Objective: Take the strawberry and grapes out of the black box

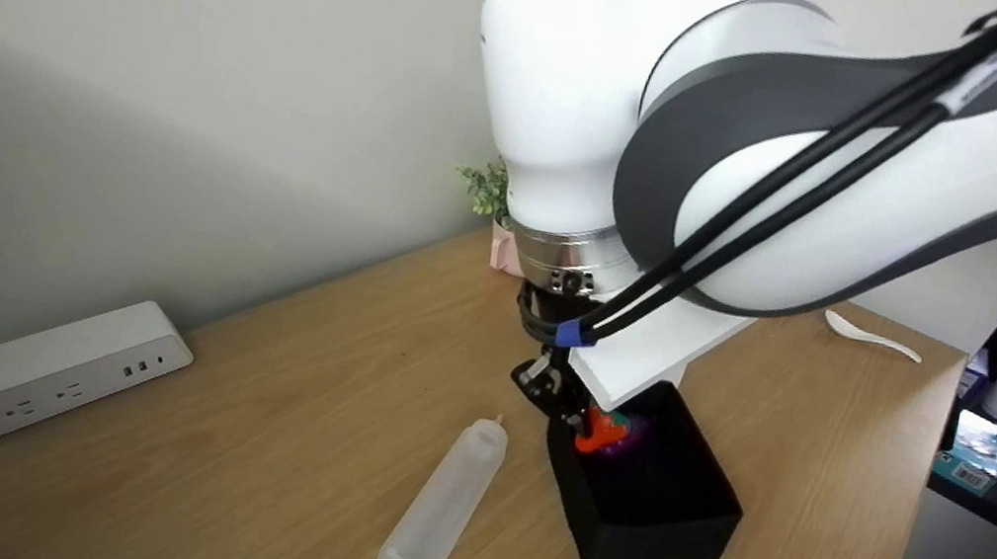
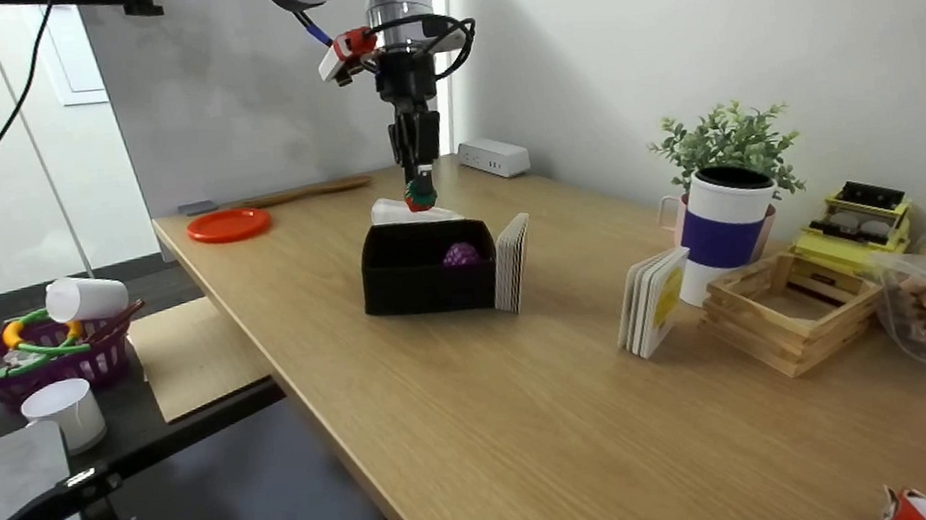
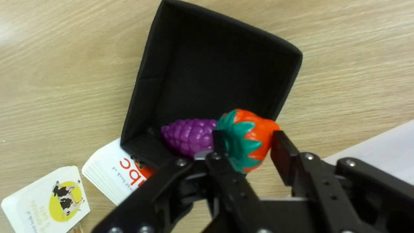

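Observation:
The strawberry [image 3: 255, 136], red-orange with green leaves, is between the fingers of my gripper [image 3: 248, 139], which is shut on it. In an exterior view the strawberry [image 2: 420, 198] is raised above the far wall of the black box [image 2: 431, 290]. The gripper points straight down there. The purple grapes [image 3: 190, 136] lie inside the black box [image 3: 207, 64], close to one end wall; the strawberry and one finger partly cover them in the wrist view. The grapes also show in both exterior views [image 1: 629, 437] [image 2: 461, 254], partly behind the strawberry or the box wall.
A clear plastic bottle [image 1: 443, 506] lies beside the box. A thick small book [image 2: 511, 265] stands against the box, and another [image 2: 651, 304] stands farther off near a cup [image 2: 725, 221] and a wooden crate [image 2: 792, 314]. A white power strip [image 1: 78, 373] is by the wall.

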Robot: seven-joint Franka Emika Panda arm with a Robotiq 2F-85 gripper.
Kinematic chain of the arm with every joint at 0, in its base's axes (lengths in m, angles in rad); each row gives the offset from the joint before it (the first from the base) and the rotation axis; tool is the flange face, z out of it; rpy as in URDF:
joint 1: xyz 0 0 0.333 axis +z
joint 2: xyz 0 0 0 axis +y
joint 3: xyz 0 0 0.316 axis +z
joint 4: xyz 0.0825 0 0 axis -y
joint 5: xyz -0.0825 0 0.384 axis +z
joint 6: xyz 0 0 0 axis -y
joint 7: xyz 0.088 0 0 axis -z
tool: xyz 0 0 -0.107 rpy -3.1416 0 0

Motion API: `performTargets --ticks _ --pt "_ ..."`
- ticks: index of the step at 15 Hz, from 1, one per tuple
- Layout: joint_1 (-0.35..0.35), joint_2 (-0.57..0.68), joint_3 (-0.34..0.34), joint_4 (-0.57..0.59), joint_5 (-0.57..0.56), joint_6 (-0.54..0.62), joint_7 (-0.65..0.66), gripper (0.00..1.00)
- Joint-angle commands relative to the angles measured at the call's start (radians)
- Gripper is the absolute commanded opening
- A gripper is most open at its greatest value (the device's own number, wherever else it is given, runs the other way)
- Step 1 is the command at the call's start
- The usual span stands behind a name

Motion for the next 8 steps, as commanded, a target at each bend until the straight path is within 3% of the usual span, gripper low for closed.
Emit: performTargets --ticks 1,8 --pt "0.002 -0.022 0.016 -0.025 -0.01 -0.022 -0.03 0.15" --pt "-0.029 0.037 0.072 0.015 0.063 -0.077 -0.235 0.15"
